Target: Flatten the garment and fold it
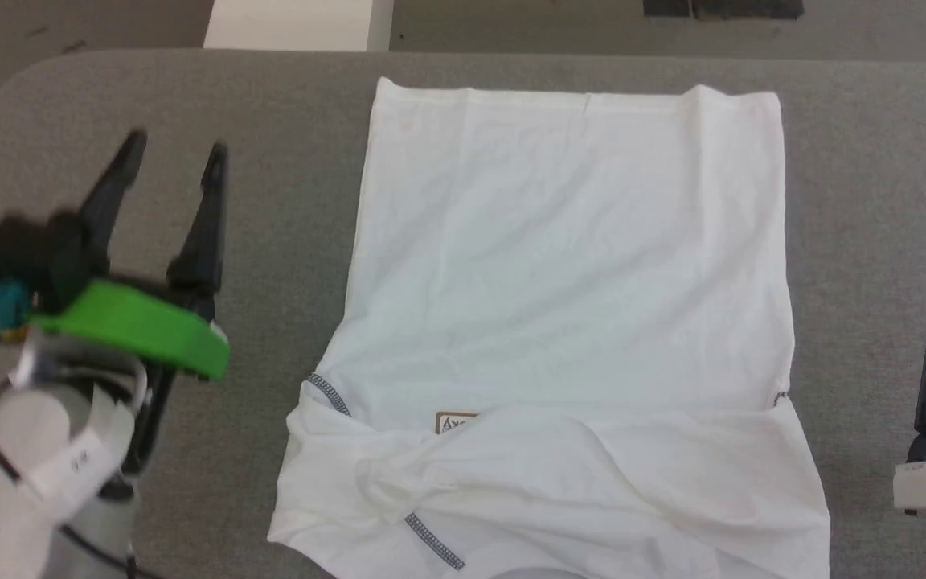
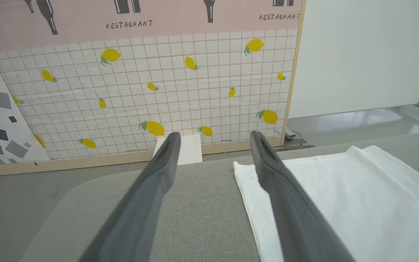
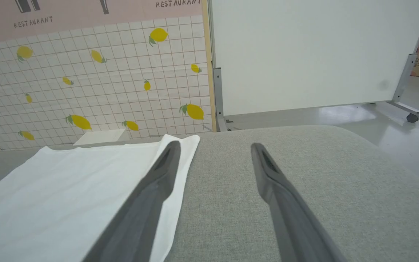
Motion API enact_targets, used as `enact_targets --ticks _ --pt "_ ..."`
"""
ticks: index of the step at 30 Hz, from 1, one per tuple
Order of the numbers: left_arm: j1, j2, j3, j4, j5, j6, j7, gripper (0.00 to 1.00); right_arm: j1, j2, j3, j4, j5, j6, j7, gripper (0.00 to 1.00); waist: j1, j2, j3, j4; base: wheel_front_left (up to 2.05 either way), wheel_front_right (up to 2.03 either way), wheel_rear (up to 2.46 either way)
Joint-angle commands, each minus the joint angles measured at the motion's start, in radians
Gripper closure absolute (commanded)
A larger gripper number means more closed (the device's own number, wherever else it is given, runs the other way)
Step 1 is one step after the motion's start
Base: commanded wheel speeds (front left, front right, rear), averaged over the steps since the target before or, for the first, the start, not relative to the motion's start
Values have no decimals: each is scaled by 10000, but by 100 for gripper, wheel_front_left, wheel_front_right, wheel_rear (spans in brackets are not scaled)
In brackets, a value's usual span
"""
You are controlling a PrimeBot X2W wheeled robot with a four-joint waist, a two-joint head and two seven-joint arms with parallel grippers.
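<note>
The left gripper [image 1: 176, 147] and right gripper [image 3: 215, 146] hover with fingers spread and empty, flanking the flattened garment [image 1: 567, 265], likely poised for its next fold.

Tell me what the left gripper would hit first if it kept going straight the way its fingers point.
Likely nothing nearby: the left gripper points over bare grey table, with the garment off to its right. Beyond the far edge, the white box comes first, though depth is unclear.
</note>
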Motion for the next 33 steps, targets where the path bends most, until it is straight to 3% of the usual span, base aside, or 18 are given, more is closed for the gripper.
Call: enact_targets --ticks 1,6,16,25,33 --pt "-621 192 -132 184 -112 -188 356 0 -229 6 65 -116 52 -13 13 0 0 0 675 -76 0 0 0" --pt "-2882 477 -505 1212 -579 -593 1858 0 -595 6 216 -414 104 -13 1 0 0 0 1564 -257 0 0 0" --pt "-6079 788 -456 3570 -1162 -724 3466 0 -1112 6 303 -532 133 -13 -144 0 0 0 2835 -831 0 0 0" --pt "-7476 796 -1020 4631 -1591 -832 5176 0 -1327 7 385 -802 163 -13 -246 0 0 0 3651 -1213 0 0 0" --pt "-7738 826 -1243 5056 -1818 -776 6021 0 -1511 7 461 -873 150 -13 -272 0 0 0 4169 -1543 0 0 0"
